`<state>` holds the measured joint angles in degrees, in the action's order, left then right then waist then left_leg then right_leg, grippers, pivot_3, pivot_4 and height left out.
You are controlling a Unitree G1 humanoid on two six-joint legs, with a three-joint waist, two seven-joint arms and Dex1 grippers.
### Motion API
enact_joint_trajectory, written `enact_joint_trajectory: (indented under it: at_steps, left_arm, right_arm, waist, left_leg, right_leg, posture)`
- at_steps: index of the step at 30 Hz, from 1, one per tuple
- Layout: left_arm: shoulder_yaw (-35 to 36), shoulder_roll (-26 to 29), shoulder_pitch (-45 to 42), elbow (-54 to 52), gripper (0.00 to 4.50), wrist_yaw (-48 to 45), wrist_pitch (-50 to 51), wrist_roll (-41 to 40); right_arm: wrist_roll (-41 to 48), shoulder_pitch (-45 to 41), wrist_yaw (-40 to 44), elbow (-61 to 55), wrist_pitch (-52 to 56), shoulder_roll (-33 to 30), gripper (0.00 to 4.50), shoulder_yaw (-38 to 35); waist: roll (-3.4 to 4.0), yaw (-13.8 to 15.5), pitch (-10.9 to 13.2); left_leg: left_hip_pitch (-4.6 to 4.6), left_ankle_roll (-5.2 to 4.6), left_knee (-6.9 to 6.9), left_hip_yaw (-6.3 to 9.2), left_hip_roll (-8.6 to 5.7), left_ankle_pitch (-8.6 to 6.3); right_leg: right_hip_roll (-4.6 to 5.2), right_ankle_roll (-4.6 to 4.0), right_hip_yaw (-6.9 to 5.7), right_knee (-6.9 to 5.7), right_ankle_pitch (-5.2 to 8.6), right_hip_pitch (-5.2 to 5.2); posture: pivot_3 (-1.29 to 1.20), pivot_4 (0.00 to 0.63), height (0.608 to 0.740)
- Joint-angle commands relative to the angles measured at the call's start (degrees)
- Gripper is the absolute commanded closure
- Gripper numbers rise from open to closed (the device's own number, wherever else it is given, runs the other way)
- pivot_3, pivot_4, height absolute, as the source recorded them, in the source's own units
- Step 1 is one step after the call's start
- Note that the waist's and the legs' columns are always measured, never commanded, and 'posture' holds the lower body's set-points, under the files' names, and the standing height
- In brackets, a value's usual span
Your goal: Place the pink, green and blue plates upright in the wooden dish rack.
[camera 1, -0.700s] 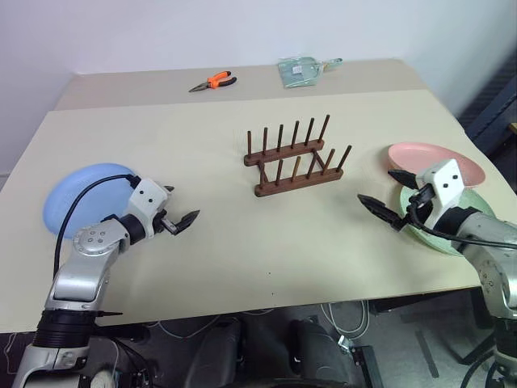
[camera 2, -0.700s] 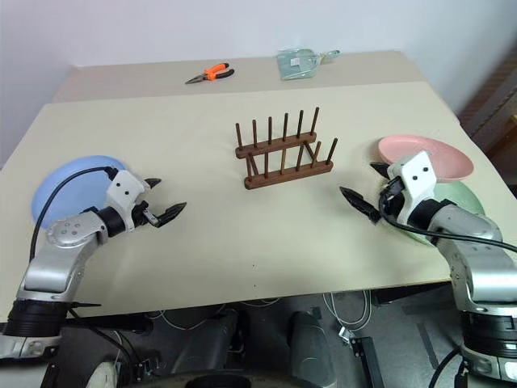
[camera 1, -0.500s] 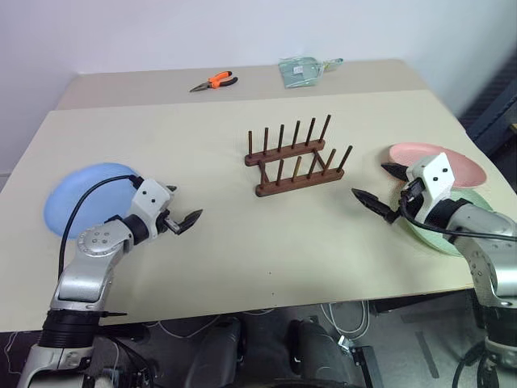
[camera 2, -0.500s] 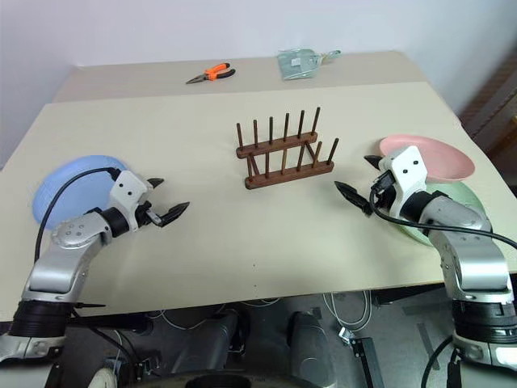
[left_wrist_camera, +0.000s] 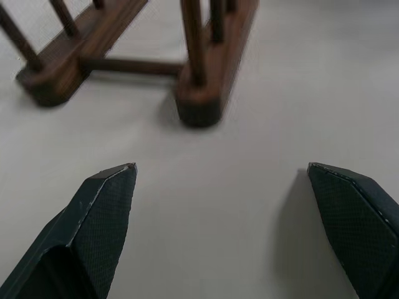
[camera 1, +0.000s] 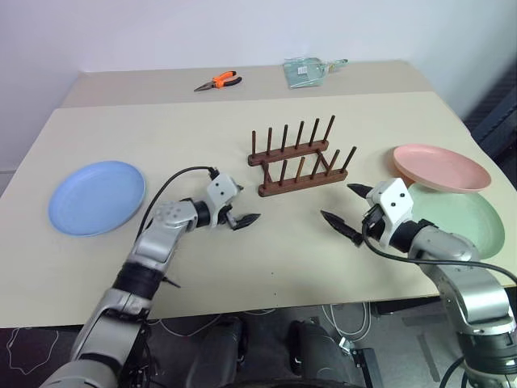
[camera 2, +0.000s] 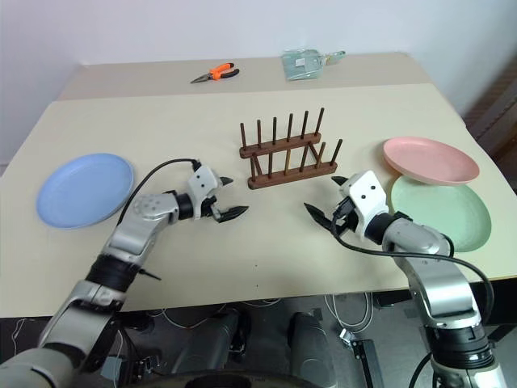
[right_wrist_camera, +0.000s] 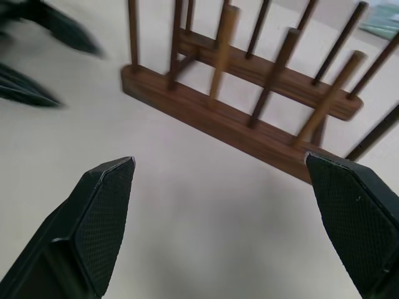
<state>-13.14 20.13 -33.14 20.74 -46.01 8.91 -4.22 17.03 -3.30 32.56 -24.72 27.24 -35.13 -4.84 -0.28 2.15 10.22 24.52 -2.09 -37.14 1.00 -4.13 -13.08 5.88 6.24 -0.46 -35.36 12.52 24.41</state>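
Wooden dish rack (camera 1: 300, 160) empty — both grippers' jaws gape; orange pliers (camera 1: 216, 81) visible from the head.

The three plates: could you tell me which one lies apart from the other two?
The blue plate, alone at the table's left; the pink plate and green plate sit together at the right.

Empty wooden dish rack (camera 2: 289, 151) between spread grippers

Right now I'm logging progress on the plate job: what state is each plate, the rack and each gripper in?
blue plate: flat on the table, not racked.
pink plate: lying flat, edge over the green one.
green plate: flat on the table, partly under the pink.
wooden dish rack: upright, slots unfilled.
left gripper: open, holding nothing.
right gripper: open, holding nothing.
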Motion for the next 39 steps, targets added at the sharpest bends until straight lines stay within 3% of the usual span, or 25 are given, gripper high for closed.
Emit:
enact_joint_trajectory:
  at_steps: [1, 2, 5, 10, 11, 16, 24, 25, 30, 32, 33, 35, 39]
  left_arm:
    - [-1.58, -3.82, -4.65, 11.71, 0.00, 1.07, -4.10, 2.75]
    - [-1.97, -5.02, -6.03, 14.61, 0.00, 1.50, -5.11, 3.57]
    - [-1.38, -8.04, -8.64, 19.98, 0.90, 1.37, -7.34, 3.49]
    - [-0.42, -10.23, -9.11, 21.20, 3.43, -0.05, -9.01, 2.79]
    - [-0.43, -10.25, -8.85, 21.00, 3.74, -0.23, -9.37, 2.91]
    - [-1.24, -8.79, -6.03, 15.34, 3.74, -4.50, -9.69, 2.82]
    - [-4.21, -0.12, -0.72, 1.43, 3.74, -19.17, -8.29, 0.69]
    - [-3.94, 0.45, -0.82, 1.85, 2.70, -19.54, -7.89, 0.54]
    - [-3.05, 3.95, -0.81, 4.74, 0.35, -16.32, -7.70, 3.70]
    - [-2.12, 6.43, 0.68, 2.97, 0.35, -16.42, -5.11, 3.12]
    - [-1.84, 7.84, 1.80, 1.33, 0.29, -17.17, -3.52, 2.47]
    - [-0.96, 10.80, 5.41, -5.36, 0.97, -20.16, 1.06, -0.87]
    - [-0.89, 12.35, 11.65, -19.64, 2.83, -21.62, 11.00, -7.49]
  right_arm:
    - [-1.50, 2.09, -4.03, -6.15, 0.97, 1.75, 0.05, -0.16]
    - [-1.80, 2.68, -4.63, -6.93, 1.18, 1.94, 0.05, -0.39]
    - [-1.89, 4.27, -5.91, -8.75, 1.75, 2.16, 0.00, -1.69]
    - [-2.85, 6.27, -6.46, -9.46, 1.59, 1.86, 0.00, -2.30]
    - [-3.03, 6.31, -6.41, -9.43, 1.55, 1.74, 0.00, -2.12]
    - [-3.02, 6.13, -4.58, -8.69, 1.77, 0.13, 0.00, -2.54]
    - [-0.55, 11.64, 1.87, -7.68, 2.51, -5.81, 0.00, -9.01]
    - [-0.60, 12.25, 1.94, -7.01, 2.13, -6.04, 0.00, -10.50]
    - [-1.37, 15.05, 2.28, -6.40, 1.86, -6.57, 0.00, -13.80]
    - [-1.54, 15.75, 2.64, -6.74, 1.99, -6.84, 0.00, -13.41]
    - [-1.46, 16.00, 2.98, -6.94, 1.97, -6.94, 0.26, -12.98]
    - [-1.15, 15.78, 3.08, -7.07, 2.68, -6.69, 0.89, -11.72]
    - [-3.75, 13.79, 2.15, -4.66, 2.91, -6.46, 2.91, -6.71]
  waist:
    - [-0.01, 0.26, -0.01]
    - [0.01, 0.31, -0.03]
    - [-0.01, 0.32, -0.07]
    - [-0.06, 0.15, -0.09]
    - [-0.06, 0.14, -0.09]
    - [-0.05, 0.04, -0.10]
    - [-0.05, 0.11, -0.09]
    - [-0.05, 0.14, -0.09]
    - [-0.04, -0.01, -0.10]
    - [-0.05, -0.39, -0.14]
    - [-0.04, -0.65, -0.15]
    - [-0.02, -1.64, -0.18]
    - [0.02, -2.59, -0.20]
  left_leg:
    - [0.00, -0.01, -0.01, 0.00, 0.00, 0.01]
    - [0.00, -0.01, -0.05, 0.01, 0.00, 0.01]
    - [-0.02, -0.05, -0.15, 0.00, -0.04, -0.01]
    - [-0.03, -0.09, -0.18, 0.01, -0.03, -0.02]
    - [-0.03, -0.09, -0.18, 0.01, -0.03, -0.02]
    - [-0.03, -0.10, -0.16, 0.00, -0.02, -0.03]
    - [-0.02, -0.12, -0.09, 0.01, -0.01, -0.04]
    - [-0.02, -0.12, -0.10, 0.01, -0.01, -0.04]
    - [-0.04, -0.12, -0.13, 0.01, 0.00, -0.04]
    - [-0.06, -0.12, -0.08, 0.01, 0.04, -0.04]
    - [-0.08, -0.12, -0.07, 0.01, 0.07, -0.04]
    - [-0.10, -0.12, -0.06, 0.01, 0.08, -0.04]
    - [-0.13, -0.11, 0.04, 0.02, 0.12, -0.04]
  right_leg:
    - [-0.01, 0.00, -0.01, -0.01, 0.00, -0.01]
    - [-0.01, 0.01, -0.02, -0.01, -0.01, -0.02]
    - [0.00, 0.09, -0.06, 0.04, -0.05, -0.13]
    - [-0.01, 0.12, -0.11, 0.04, -0.05, -0.19]
    - [-0.01, 0.12, -0.10, 0.04, -0.05, -0.19]
    - [-0.03, 0.12, -0.10, 0.04, -0.05, -0.18]
    - [0.01, -0.08, -0.04, 0.06, 0.06, -0.15]
    - [0.01, -0.09, -0.04, 0.08, 0.06, -0.16]
    - [0.00, -0.08, -0.04, 0.11, 0.06, -0.19]
    - [-0.02, -0.08, -0.03, 0.09, 0.06, -0.18]
    - [-0.04, -0.07, -0.03, 0.09, 0.06, -0.17]
    - [-0.05, -0.08, -0.02, 0.05, 0.06, -0.17]
    - [-0.03, -0.11, 0.00, 0.05, 0.08, -0.14]
  posture:
    - [0.00, 0.150, 0.719]
    - [0.00, 0.150, 0.719]
    - [0.00, 0.150, 0.719]
    - [0.00, 0.150, 0.719]
    - [0.00, 0.150, 0.719]
    - [0.00, 0.150, 0.719]
    - [0.00, 0.150, 0.719]
    - [0.00, 0.150, 0.719]
    - [0.00, 0.150, 0.719]
    - [0.00, 0.150, 0.719]
    - [0.00, 0.150, 0.719]
    - [0.00, 0.150, 0.719]
    - [0.00, 0.150, 0.719]
